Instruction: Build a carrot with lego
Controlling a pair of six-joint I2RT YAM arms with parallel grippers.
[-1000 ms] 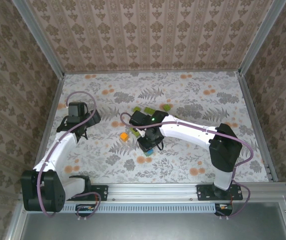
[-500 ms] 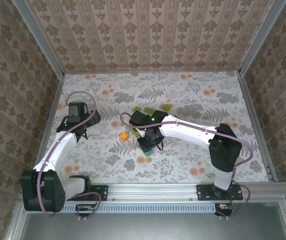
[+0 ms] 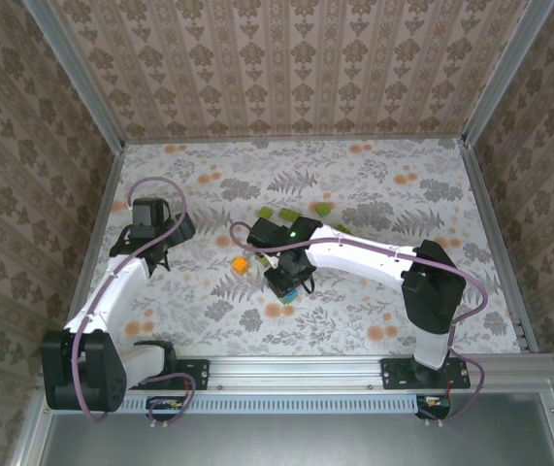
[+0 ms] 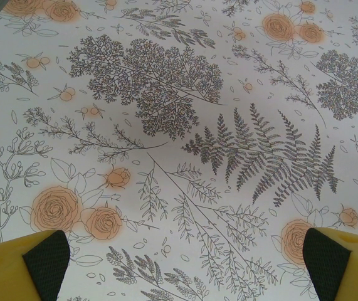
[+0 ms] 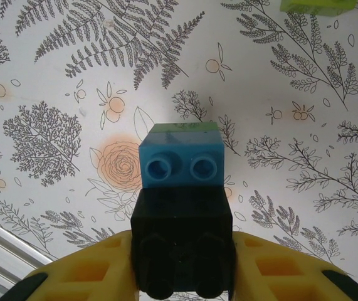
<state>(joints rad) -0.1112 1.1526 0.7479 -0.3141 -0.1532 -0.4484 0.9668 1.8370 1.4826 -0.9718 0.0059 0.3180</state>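
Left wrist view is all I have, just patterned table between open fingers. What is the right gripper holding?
Observer: The right gripper clamps a black brick with a blue brick under it.
Operator: Any loose bricks near it?
Observer: An orange brick lies on the table just left of that gripper.
Operator: And green ones?
Observer: Several lime bricks lie farther back, beyond that gripper.
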